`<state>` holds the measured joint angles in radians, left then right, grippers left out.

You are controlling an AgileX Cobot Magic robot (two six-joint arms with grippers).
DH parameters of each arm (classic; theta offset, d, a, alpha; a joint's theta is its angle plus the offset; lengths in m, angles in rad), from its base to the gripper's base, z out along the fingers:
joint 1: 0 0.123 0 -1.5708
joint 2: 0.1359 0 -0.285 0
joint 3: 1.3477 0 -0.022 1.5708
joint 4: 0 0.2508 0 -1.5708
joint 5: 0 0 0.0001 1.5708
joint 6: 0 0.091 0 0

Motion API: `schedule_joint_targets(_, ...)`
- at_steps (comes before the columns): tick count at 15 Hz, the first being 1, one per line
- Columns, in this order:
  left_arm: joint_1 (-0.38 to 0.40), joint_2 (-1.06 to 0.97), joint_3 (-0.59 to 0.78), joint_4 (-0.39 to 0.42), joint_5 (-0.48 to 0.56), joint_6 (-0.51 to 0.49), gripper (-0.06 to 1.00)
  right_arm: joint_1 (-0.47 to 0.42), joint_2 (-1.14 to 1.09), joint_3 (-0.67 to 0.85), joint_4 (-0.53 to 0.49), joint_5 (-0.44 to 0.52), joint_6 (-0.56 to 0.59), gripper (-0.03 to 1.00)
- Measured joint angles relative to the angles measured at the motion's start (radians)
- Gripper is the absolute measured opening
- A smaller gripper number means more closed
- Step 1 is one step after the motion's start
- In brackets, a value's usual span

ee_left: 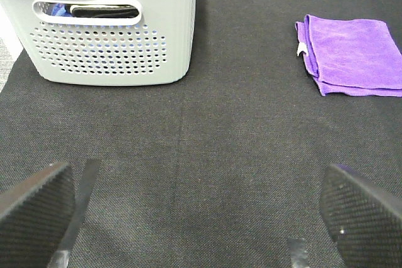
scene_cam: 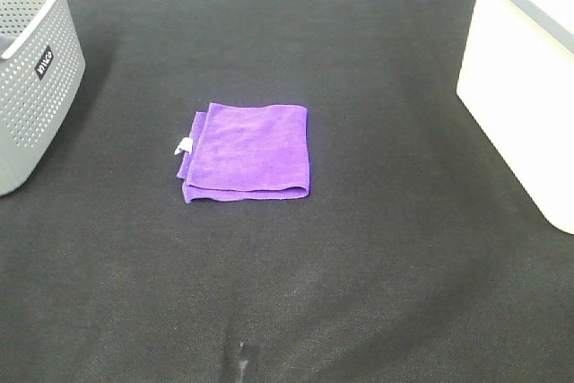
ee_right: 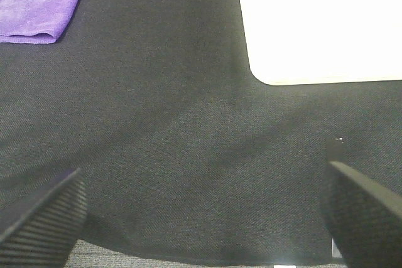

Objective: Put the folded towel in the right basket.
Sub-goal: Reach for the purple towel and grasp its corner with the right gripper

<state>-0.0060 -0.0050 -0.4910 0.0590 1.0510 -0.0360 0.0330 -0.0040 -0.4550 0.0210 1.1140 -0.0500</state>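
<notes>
- Folded purple towel (scene_cam: 249,152) lies flat on the black mat (scene_cam: 377,266), well left of the white basket (scene_cam: 529,87).
- Grey basket (scene_cam: 31,87) stands even farther left of it.
- Left gripper (ee_left: 201,218) and right gripper (ee_right: 201,218) both gape wide, empty.

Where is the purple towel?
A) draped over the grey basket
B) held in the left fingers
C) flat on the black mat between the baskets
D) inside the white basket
C: the towel lies folded on the mat, clear of the grey basket and the white basket.
</notes>
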Motion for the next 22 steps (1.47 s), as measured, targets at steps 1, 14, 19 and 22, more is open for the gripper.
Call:
schedule_joint_targets(1, 0.000, 0.000, 0.000, 0.000, 0.000, 0.000, 0.99, 0.000, 0.000, 0.000, 0.000, 0.000, 0.000, 0.95)
schedule_joint_targets(14, 0.000, 0.000, 0.000, 0.000, 0.000, 0.000, 0.99, 0.000, 0.000, 0.000, 0.000, 0.000, 0.000, 0.95)
schedule_joint_targets(19, 0.000, 0.000, 0.000, 0.000, 0.000, 0.000, 0.99, 0.000, 0.000, 0.000, 0.005, 0.000, 0.001, 0.95)
schedule_joint_targets(22, 0.000, 0.000, 0.000, 0.000, 0.000, 0.000, 0.99, 0.000, 0.000, 0.000, 0.026, 0.000, 0.004, 0.95)
